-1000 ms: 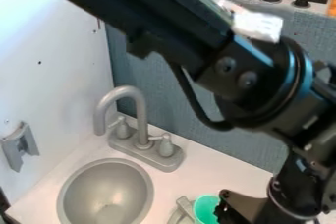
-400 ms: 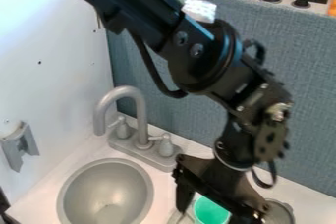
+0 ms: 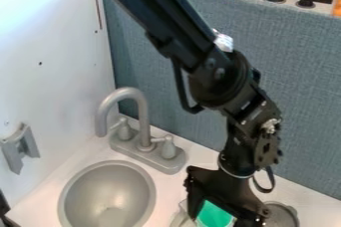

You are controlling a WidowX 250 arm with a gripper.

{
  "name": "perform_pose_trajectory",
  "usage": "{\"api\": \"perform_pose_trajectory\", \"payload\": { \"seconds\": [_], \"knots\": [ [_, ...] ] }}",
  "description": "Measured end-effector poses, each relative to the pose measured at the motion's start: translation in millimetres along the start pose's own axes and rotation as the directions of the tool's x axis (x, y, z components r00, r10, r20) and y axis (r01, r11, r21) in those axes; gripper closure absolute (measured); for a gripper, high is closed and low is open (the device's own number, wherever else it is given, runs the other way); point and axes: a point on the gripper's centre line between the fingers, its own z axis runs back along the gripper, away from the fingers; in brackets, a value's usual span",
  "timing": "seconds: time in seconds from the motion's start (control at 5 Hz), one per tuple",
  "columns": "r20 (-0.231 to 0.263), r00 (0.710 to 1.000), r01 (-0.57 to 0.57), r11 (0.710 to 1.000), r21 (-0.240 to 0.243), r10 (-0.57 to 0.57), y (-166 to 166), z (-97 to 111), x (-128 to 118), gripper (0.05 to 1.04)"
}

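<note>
Beside a white wall (image 3: 63,66) and below a blue-grey panel (image 3: 160,66), spread over a white counter (image 3: 172,186) with a round grey sink (image 3: 152,191). Right of the sink, hanging low with the black gripper (image 3: 223,216), fingers parted wide. Behind the sink, fitted with a grey faucet (image 3: 143,121). At the gripper's right, partly hidden, joined by a grey pot (image 3: 285,215). Between the fingers, filled by a green cup (image 3: 214,216), perhaps untouched.
</note>
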Motion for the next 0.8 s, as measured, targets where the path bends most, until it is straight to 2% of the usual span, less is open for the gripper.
{"api": "perform_pose_trajectory", "payload": {
  "seconds": [0.4, 0.6, 0.8],
  "knots": [
    [0.014, 0.999, 0.04, 0.999, -0.001, -0.04, -7, -14, 15, 0.083],
    [-0.004, 0.998, 0.059, 0.998, 0.006, -0.059, -3, -28, 20, 0.083],
    [0.007, 0.996, 0.087, 0.996, 0.01, -0.087, -2, -34, 27, 0.118]
  ]
}}
